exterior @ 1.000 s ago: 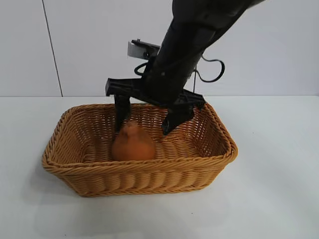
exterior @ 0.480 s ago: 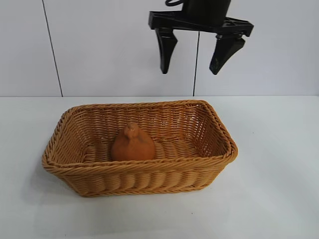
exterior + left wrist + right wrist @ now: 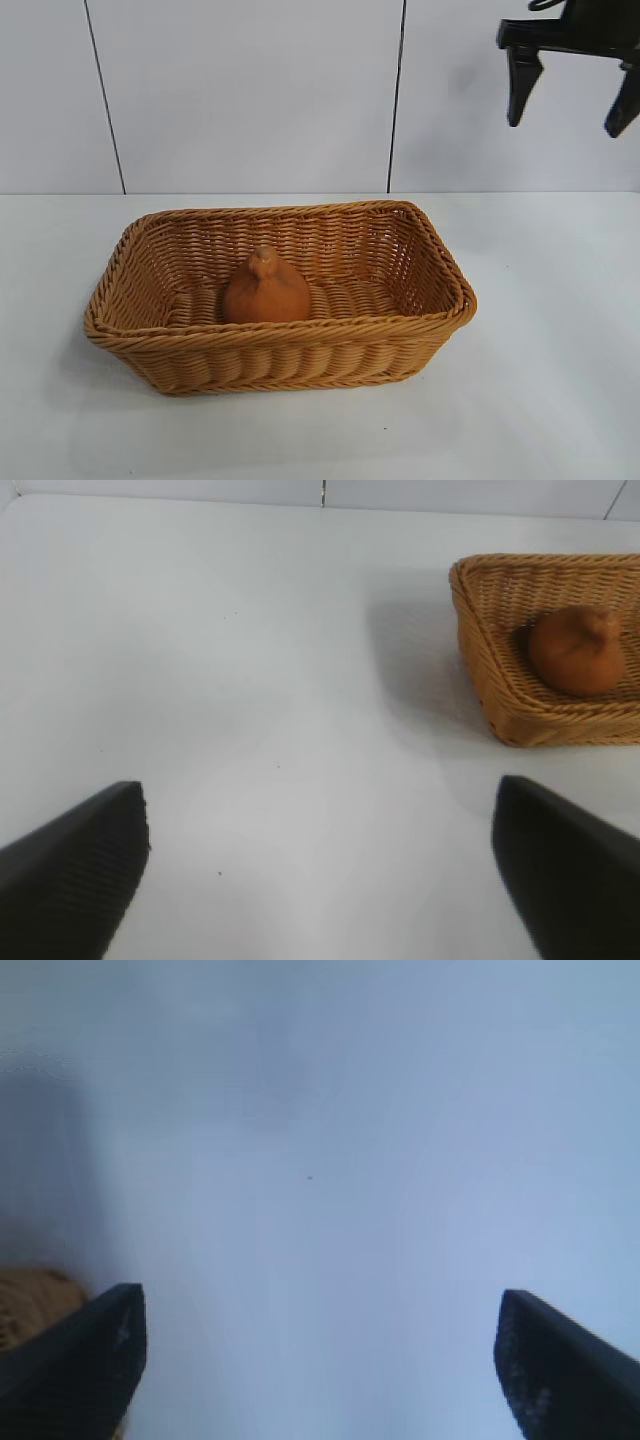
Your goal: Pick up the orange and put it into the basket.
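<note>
Orange [image 3: 266, 290] sits inside the basket [image 3: 420, 228], on its floor toward the left end, knobby top up, nothing touching it. Basket stands mid-table [image 3: 540, 380], slightly left of centre. Placement looks done to me.

Right gripper [image 3: 571, 88] is high above the table's back right corner, well apart from the basket, fingers spread wide, nothing between them. Left gripper [image 3: 320, 870] isn't in the exterior view; its wrist view shows fingers wide apart and empty, over bare table, basket and orange well off to one side.

Handling, my read: orange is likely light to moderate, firm with slight give, and the rough matte skin should grip well. It's dome-shaped, so clamp across the widest part of the body, below the knob; the knob itself is too narrow and would likely slip or tilt. Basket is stiff wicker and light, so it could slide if bumped.

Count: one orange, one basket, two grippers.
</note>
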You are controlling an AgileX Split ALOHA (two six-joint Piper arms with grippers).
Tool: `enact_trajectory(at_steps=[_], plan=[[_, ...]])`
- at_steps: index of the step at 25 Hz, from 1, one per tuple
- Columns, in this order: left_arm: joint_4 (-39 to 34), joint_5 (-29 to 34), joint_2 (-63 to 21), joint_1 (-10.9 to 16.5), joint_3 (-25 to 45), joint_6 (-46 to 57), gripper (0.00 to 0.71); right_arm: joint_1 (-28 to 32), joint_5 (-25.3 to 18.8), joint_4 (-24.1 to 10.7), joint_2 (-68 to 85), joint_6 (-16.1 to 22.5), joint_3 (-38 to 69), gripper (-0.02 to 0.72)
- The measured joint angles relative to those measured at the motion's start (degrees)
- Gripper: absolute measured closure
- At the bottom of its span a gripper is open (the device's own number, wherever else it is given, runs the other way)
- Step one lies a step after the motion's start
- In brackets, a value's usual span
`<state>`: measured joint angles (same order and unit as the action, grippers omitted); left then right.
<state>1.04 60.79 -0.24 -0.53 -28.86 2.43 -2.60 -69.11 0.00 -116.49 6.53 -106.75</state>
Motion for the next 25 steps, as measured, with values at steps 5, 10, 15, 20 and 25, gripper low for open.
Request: enact_trajectory(at_steps=[5, 10, 15, 20, 25], plan=[[0.00, 0.00, 0.00, 0.00, 0.00, 0.00, 0.046, 1.19, 0.09, 0.00, 3.98, -2.69, 8.70, 0.052], [0.00, 0.00, 0.00, 0.00, 0.00, 0.00, 0.046, 1.19, -0.32, 0.00, 12.61, -4.74, 24.37, 0.052], [0.00, 0.00, 0.00, 0.00, 0.00, 0.00, 0.046, 1.19, -0.70, 0.00, 24.73, -5.91, 39.93, 0.052], [0.00, 0.00, 0.00, 0.00, 0.00, 0.00, 0.046, 1.19, -0.65, 0.00, 38.78, -6.53, 53.63, 0.052], [-0.05, 0.00, 0.00, 0.00, 0.00, 0.00, 0.046, 1.19, 4.39, 0.00, 51.65, -6.53, 64.84, 0.052]])
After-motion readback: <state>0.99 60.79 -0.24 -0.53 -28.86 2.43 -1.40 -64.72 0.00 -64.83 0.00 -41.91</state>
